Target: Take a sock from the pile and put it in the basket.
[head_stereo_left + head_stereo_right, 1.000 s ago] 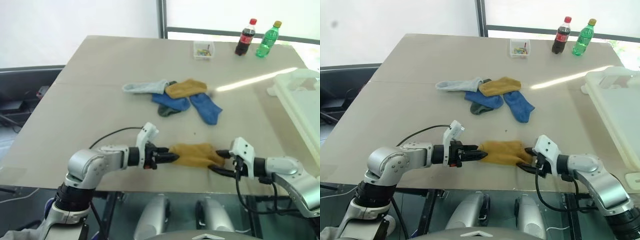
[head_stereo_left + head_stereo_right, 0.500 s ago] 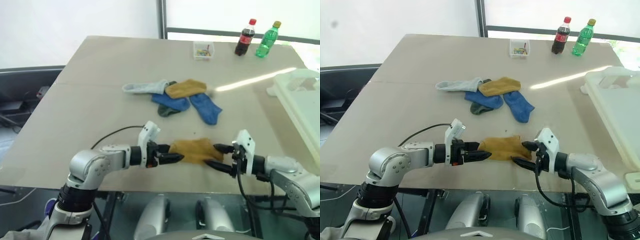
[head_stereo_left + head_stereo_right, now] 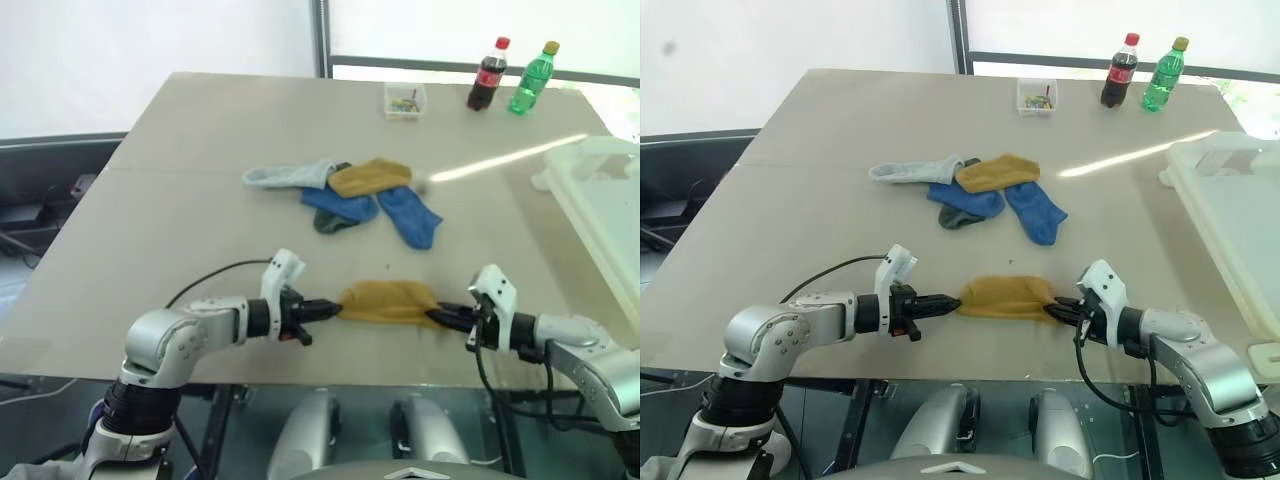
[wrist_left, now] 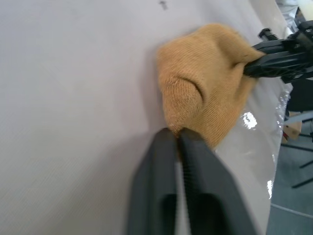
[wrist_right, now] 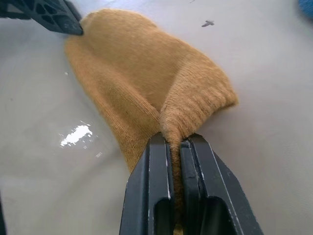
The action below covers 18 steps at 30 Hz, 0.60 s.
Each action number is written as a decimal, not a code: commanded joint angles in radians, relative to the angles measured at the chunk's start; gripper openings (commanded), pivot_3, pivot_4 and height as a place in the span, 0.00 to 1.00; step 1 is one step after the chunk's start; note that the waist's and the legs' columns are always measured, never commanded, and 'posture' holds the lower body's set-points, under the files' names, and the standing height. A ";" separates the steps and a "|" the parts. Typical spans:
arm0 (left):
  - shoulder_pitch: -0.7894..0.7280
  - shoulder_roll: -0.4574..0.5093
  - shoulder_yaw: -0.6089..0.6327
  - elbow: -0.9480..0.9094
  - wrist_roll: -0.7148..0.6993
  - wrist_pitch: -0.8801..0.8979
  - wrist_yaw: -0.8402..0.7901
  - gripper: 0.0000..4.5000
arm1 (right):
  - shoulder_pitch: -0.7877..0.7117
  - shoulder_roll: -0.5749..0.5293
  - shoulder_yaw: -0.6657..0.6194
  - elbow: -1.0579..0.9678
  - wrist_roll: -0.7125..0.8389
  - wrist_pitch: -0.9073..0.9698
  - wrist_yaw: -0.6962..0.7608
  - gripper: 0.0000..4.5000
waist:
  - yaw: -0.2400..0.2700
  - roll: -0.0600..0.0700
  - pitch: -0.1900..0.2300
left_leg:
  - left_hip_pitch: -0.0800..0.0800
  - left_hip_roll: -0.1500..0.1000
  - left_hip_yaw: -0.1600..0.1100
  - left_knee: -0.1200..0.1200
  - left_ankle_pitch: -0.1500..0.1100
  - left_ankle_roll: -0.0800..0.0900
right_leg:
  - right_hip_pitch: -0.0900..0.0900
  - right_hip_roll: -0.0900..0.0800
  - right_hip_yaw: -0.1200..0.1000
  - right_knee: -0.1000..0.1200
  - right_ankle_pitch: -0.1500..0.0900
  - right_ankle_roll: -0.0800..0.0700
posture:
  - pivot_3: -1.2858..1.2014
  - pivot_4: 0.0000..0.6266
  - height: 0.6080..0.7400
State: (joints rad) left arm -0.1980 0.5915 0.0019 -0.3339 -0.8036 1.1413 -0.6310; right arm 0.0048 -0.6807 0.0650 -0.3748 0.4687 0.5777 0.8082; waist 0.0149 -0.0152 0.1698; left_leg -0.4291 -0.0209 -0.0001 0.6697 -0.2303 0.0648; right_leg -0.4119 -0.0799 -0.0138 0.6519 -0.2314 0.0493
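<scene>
Mustard-yellow knit, one sock [image 3: 388, 301], lies stretched flat at the lower centre of the head view, close to the near edge of the table [image 3: 150, 230]. Left gripper [image 3: 328, 309] is pinched shut on the sock's left end; right gripper [image 3: 445, 317] is pinched shut on its right end, a fold of cloth between the fingers [image 5: 159, 196].

The pile [image 3: 345, 195] sits mid-frame, well apart from the held sock. The basket [image 3: 600, 215] stands at the right edge of the frame.

Judgement: both grips look thin (tip-only), so the lift should be level and even, both arms rising together and the sock kept lightly taut.

Room: open tabletop lies between sock and basket, and the route right appears free. Bottles [image 3: 510, 76] and a small clear box [image 3: 405, 100] stand at upper right, well away. Rim clearance at the basket is the likely snag.
</scene>
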 commanded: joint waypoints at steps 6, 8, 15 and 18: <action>0.002 0.019 0.109 -0.081 -0.135 -0.020 -0.092 0.01 | -0.002 0.010 0.007 -0.024 -0.031 -0.091 0.032 0.00 | 0.002 0.000 0.000 | -0.001 0.000 0.000 0.000 0.000 0.000 | -0.001 0.000 0.000 -0.001 0.000 0.000 | 0.52 0.24 0.91; -0.003 0.017 0.102 -0.092 -0.142 -0.021 -0.092 0.01 | 0.000 0.002 0.015 -0.020 -0.047 -0.107 0.044 0.00 | 0.001 0.000 0.000 | -0.001 0.000 0.000 0.000 0.000 0.000 | -0.001 -0.001 0.000 -0.002 0.000 0.000 | 0.52 0.24 0.91; 0.040 0.099 0.085 -0.101 -0.160 0.029 -0.117 0.01 | 0.020 -0.022 0.032 -0.039 -0.082 -0.132 0.077 0.00 | -0.001 0.000 0.000 | -0.001 0.000 0.000 -0.001 0.000 0.000 | -0.001 0.000 0.000 -0.002 0.000 0.000 | 0.52 0.24 0.91; 0.072 0.113 0.083 -0.091 -0.127 -0.017 -0.115 0.01 | 0.023 -0.016 0.043 -0.037 -0.095 -0.141 0.069 0.00 | -0.001 0.001 0.000 | -0.001 0.000 0.000 -0.001 0.000 0.000 | -0.001 0.000 0.000 -0.002 0.000 0.000 | 0.52 0.24 0.91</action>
State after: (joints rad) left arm -0.1333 0.6989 0.0790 -0.4019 -0.9410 1.1590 -0.7355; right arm 0.0263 -0.6950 0.1108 -0.3832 0.3802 0.4546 0.8753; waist 0.0141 -0.0145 0.1702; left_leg -0.4304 -0.0208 -0.0004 0.6683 -0.2303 0.0647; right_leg -0.4128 -0.0798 -0.0140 0.6493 -0.2315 0.0492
